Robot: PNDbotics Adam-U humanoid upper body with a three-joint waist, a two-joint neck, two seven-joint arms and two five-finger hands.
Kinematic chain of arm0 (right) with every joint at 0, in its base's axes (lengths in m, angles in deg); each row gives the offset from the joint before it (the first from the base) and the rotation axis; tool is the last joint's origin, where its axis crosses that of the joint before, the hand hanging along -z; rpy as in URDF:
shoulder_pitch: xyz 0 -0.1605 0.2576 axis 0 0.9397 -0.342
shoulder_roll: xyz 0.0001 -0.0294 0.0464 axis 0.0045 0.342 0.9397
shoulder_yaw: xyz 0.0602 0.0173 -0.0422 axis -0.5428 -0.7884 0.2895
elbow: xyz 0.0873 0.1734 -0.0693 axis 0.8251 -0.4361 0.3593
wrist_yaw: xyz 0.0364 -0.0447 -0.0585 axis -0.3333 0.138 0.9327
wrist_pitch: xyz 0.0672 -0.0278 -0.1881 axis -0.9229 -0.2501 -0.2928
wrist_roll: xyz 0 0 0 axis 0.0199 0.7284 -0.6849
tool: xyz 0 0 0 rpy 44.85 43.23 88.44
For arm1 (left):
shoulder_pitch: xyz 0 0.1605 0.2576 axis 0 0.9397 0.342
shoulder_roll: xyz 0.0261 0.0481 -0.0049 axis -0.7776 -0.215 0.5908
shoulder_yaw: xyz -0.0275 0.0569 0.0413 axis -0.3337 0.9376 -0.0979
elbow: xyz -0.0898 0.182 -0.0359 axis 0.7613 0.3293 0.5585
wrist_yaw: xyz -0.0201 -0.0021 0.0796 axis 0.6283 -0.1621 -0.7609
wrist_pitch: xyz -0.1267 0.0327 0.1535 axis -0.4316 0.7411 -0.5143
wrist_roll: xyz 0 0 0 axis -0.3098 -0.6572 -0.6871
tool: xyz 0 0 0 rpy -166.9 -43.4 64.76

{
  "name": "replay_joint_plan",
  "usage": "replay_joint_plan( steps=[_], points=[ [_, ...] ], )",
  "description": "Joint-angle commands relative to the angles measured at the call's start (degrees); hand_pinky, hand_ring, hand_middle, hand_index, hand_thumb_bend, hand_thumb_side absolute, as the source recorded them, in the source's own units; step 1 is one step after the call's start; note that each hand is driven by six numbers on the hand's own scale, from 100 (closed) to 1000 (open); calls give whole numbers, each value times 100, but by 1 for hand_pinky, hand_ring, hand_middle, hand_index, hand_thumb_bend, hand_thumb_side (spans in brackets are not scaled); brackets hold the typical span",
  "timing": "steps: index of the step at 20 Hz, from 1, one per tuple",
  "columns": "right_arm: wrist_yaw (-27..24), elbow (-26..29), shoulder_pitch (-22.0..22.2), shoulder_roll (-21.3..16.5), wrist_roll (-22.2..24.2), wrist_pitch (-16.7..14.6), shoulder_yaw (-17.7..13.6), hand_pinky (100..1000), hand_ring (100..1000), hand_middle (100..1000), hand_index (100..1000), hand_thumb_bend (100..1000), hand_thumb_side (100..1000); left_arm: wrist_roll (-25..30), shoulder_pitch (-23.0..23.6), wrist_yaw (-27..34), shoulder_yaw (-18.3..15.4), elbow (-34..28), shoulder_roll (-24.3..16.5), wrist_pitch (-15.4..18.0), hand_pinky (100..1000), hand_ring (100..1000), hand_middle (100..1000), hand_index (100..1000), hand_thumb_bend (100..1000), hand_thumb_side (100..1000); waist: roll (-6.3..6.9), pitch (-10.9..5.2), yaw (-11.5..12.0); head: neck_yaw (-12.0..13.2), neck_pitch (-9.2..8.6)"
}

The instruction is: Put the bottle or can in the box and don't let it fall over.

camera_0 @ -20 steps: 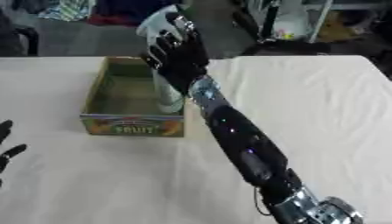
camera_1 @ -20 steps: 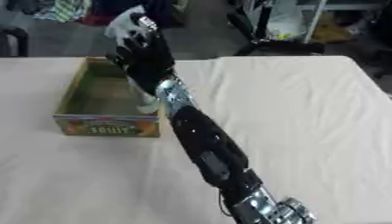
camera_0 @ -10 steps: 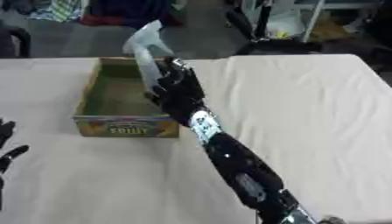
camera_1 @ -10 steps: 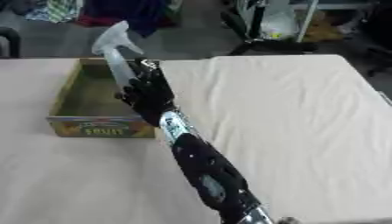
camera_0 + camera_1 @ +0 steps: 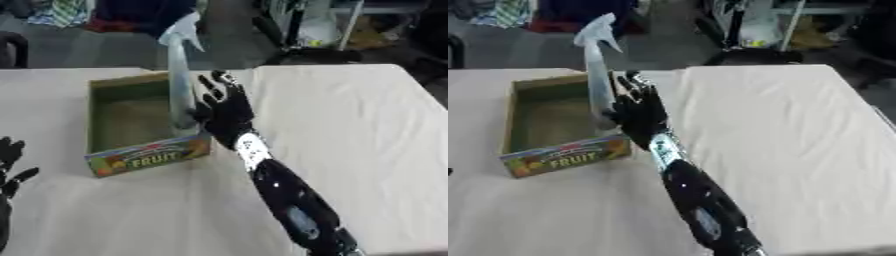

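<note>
The spray bottle (image 5: pixel 180 75) is standing upright in the box (image 5: pixel 108 150) at centre left; the right hand (image 5: pixel 226 111) is spreading its fingers beside it. The left hand (image 5: pixel 10 165) is resting open at lower left.

A pale spray bottle (image 5: pixel 179 75) is seen upright inside the green cardboard box (image 5: pixel 118 107), at its right wall. "FRUIT" is printed on the box front. The right hand (image 5: pixel 226 111) is held beside the bottle, fingers extended upward. The left hand (image 5: pixel 10 165) is seen at the lower left edge, fingers up. A white cloth-covered table (image 5: pixel 350 125) is seen underneath.
</note>
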Motion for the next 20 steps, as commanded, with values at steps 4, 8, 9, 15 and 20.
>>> replay_joint_plan(
  steps=[4, 8, 9, 15, 20],
  points=[
    [-604, 839, 213, -894, -238, -507, -504, 421, 179, 124, 1000, 100, 409, -60, 49, -36, -71, -75, -180, 10, 816, 1000, 863, 964, 100, 994, 1, -162, -124, 198, 84],
    [-667, 1648, 818, -1429, -297, -883, -790, 481, 206, 191, 1000, 100, 410, -61, 122, -39, -72, -76, -220, 8, 816, 1000, 862, 964, 100, 997, -54, -205, -265, 356, 142],
    [-569, 1900, 1030, -1526, -294, -972, -845, 501, 213, 213, 1000, 100, 423, -63, 136, -42, -72, -77, -228, 8, 816, 1000, 862, 964, 100, 996, -65, -211, -301, 396, 150],
    [1256, 3026, 2541, -1488, -490, -1199, -1148, 631, 266, 331, 1000, 100, 506, -59, 160, -48, -57, -97, -267, 6, 816, 1000, 861, 964, 100, 1000, -119, -166, -554, 677, 178],
    [2705, 3567, 3352, -977, -698, -1138, -1071, 746, 345, 456, 1000, 100, 545, -4, 202, -49, -2, -88, -277, -1, 817, 1000, 863, 964, 100, 1000, -132, -138, -804, 949, 267]
  ],
)
